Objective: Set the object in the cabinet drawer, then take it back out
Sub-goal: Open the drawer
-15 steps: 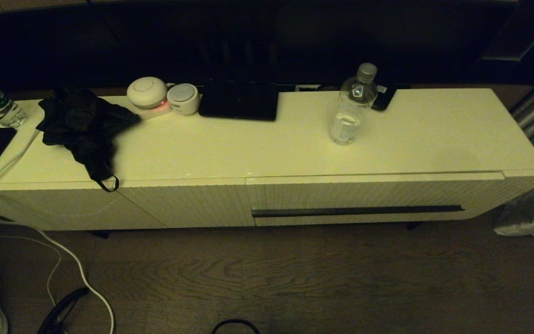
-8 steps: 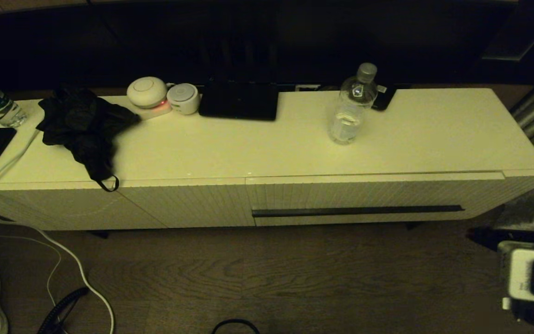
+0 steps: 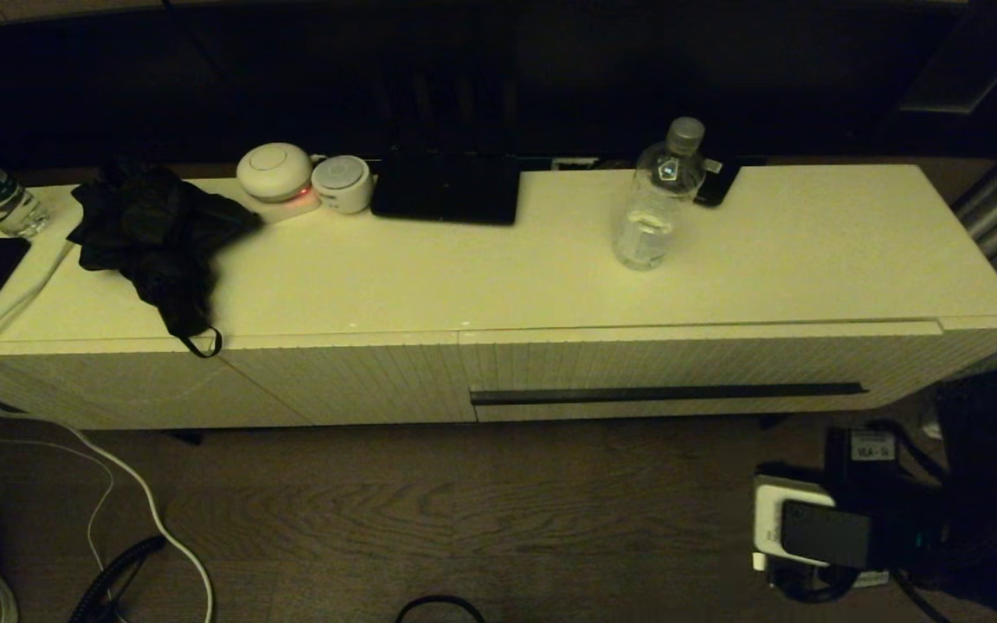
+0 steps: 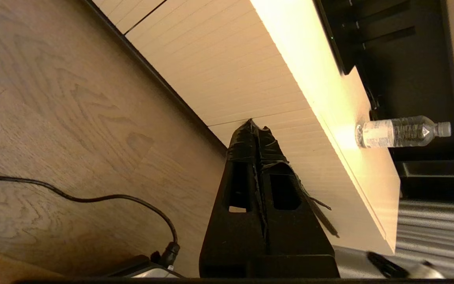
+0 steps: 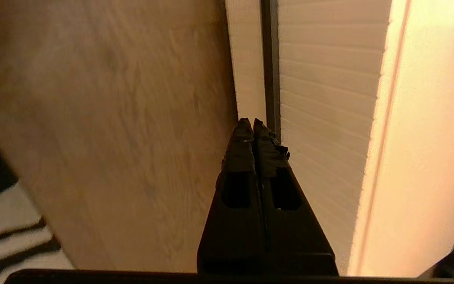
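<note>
Head view: bottle [image 3: 656, 203] atop cabinet, drawer [image 3: 680, 372] closed; both grippers' fingers [image 5: 252, 136] pressed together.

Right arm [image 3: 905, 510] reached in low at the right of the head view, down near the floor (mostly dark, with a white block at the wrist). Right gripper [image 5: 253, 123] pointed mostly down with both black fingers pressed flat together, nothing between them. Left gripper [image 4: 255, 125] sat low too, fingers closed tight against each other and holding nothing. Left arm stayed out of the head view.
</note>
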You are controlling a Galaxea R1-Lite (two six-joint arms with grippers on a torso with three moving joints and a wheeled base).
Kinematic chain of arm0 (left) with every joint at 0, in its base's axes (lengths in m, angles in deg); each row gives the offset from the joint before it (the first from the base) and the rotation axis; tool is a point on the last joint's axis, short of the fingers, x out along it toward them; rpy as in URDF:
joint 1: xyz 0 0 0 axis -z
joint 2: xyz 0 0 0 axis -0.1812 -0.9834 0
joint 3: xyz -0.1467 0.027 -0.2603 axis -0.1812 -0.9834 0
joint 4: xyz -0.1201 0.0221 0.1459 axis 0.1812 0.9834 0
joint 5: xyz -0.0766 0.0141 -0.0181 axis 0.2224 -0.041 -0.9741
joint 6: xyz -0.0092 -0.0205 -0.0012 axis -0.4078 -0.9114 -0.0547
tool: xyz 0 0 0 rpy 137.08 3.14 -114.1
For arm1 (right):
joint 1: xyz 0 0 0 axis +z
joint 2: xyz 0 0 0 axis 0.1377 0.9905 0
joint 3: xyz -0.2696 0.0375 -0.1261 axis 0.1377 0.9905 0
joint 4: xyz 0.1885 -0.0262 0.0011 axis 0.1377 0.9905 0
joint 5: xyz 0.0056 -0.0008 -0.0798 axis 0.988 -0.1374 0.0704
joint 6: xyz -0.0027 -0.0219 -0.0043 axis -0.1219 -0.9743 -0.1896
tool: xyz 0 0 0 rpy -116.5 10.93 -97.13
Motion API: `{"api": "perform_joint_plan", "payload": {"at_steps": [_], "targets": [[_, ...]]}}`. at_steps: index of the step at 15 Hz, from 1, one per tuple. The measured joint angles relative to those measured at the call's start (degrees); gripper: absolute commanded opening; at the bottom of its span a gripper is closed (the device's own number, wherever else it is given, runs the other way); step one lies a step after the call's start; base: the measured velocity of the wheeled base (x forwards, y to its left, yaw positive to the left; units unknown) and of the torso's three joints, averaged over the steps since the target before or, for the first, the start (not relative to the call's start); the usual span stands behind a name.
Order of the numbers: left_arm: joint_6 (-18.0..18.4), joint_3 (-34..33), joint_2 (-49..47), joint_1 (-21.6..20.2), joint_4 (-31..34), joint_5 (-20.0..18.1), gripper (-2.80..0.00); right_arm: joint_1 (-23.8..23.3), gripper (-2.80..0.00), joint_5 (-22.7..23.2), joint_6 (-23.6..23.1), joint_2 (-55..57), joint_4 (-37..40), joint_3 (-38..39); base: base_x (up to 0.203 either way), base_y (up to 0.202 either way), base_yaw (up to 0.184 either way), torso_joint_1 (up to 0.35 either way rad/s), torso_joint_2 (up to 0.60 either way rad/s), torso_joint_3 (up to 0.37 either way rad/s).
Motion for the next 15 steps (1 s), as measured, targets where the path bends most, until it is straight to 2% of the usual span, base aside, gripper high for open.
{"api": "perform_joint_plan", "payload": {"at_steps": [7, 12, 13, 15], "targets": [[0.0, 0.0, 0.0, 0.0, 0.0, 0.0, -2.8, -4.8, -2.8, 0.7, 0.2, 16.3, -23.8, 7.5, 0.0, 0.0, 0.0, 0.0, 0.0, 0.0], [0.0, 0.0, 0.0, 0.0, 0.0, 0.0, -2.8, -8.6, -2.8, 3.5, -1.4, 24.1, -28.5, 7.1, 0.0, 0.0, 0.0, 0.0, 0.0, 0.0], [0.0, 0.0, 0.0, 0.0, 0.0, 0.0, -2.8, -8.9, 0.0, 3.7, -1.8, 25.3, -29.9, 6.9, 0.0, 0.0, 0.0, 0.0, 0.0, 0.0], [0.0, 0.0, 0.0, 0.0, 0.0, 0.0, -2.8, -9.0, 0.0, 4.2, -2.1, 27.6, -32.3, 6.5, 0.0, 0.0, 0.0, 0.0, 0.0, 0.0]]}}
